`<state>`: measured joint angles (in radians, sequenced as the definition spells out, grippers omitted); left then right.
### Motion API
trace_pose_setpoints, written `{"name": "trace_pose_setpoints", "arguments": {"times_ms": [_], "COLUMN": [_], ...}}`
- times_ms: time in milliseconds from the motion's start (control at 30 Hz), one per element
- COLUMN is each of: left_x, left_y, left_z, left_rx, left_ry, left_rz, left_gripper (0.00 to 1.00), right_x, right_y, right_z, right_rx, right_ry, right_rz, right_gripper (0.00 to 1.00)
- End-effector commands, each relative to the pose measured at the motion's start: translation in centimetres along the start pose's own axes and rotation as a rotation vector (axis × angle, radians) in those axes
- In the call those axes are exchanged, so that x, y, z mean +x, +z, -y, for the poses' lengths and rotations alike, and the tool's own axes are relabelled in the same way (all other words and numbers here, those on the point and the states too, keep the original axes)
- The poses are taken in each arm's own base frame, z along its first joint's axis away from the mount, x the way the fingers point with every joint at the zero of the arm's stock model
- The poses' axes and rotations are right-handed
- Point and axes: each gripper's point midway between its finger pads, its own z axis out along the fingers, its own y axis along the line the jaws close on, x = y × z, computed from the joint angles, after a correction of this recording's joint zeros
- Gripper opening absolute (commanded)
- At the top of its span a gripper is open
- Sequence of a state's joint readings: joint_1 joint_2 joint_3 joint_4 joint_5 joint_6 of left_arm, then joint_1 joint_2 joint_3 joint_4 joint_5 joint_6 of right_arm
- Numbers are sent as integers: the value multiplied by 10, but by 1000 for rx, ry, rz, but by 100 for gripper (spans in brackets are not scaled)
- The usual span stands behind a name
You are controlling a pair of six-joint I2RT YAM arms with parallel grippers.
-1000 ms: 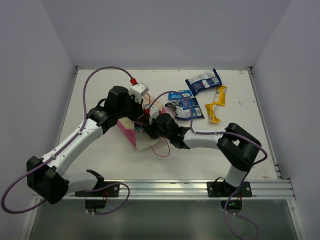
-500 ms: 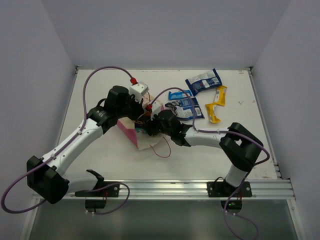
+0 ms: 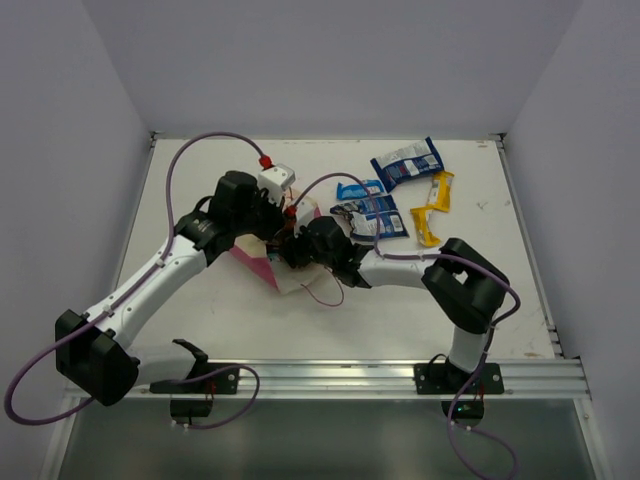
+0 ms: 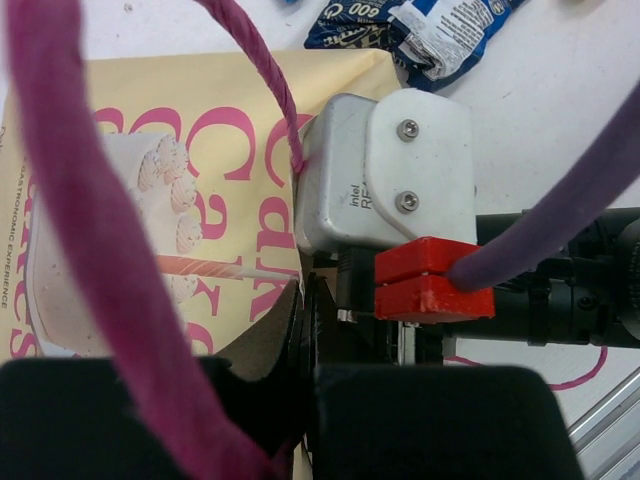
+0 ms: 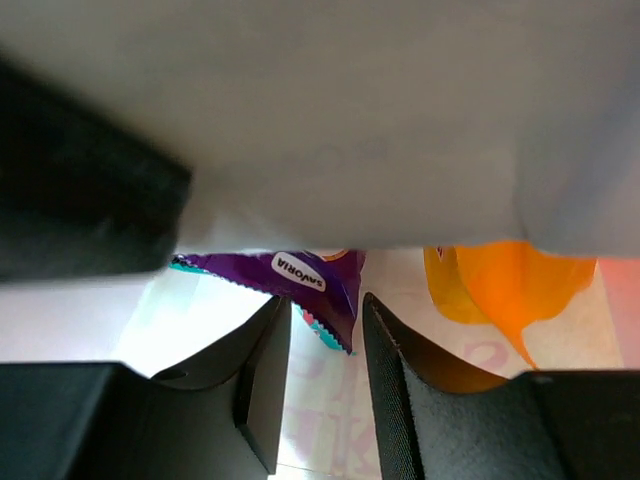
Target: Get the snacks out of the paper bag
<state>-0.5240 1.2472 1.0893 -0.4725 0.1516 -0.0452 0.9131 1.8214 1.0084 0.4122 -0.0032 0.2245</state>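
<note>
Inside the paper bag (image 3: 258,260), left of the bench's middle, my right gripper (image 5: 318,370) stands slightly spread around the purple packet (image 5: 300,275) corner, orange packet (image 5: 510,280) alongside; my left gripper (image 4: 305,390) is closed on the bag's edge.

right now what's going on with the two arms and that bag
The paper bag lies on the table. The left gripper is at its mouth; it is closed on the bag's edge. The right gripper is inside, fingers slightly apart around a corner of a purple packet, an orange packet beside it. Three blue-and-white packets and two yellow packets already lie outside.
</note>
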Motion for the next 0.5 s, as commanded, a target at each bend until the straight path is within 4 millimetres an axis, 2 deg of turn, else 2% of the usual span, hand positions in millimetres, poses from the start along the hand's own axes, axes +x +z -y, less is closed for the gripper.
{"name": "trace_pose_setpoints", "arguments": {"times_ms": [0,33,67,167,200,300,467], "left_x": [-23,-24,-26,-28,-28,-23,-18], "left_y": [-10,-11,-11,-13,-13,-14,-17], "left_z": [8,7,8,6,5,-4,-27], "left_rx": [29,26,24,15,7,-36,-127], "left_ry": [-12,-12,-11,-9,-9,-1,-18], "left_rz": [52,54,57,60,57,43,23], "left_gripper": [0,0,0,0,0,0,0], "right_x": [-14,-16,-16,-17,-17,-22,-34], "right_y": [11,13,13,15,14,5,-28], "right_z": [-3,-2,-3,-2,-1,4,4], "right_rx": [-15,-12,-14,-8,-1,22,31], "right_ry": [28,33,34,28,26,8,-7], "right_rz": [30,37,38,38,38,56,78], "right_gripper": [38,36,25,9,0,0,0]}}
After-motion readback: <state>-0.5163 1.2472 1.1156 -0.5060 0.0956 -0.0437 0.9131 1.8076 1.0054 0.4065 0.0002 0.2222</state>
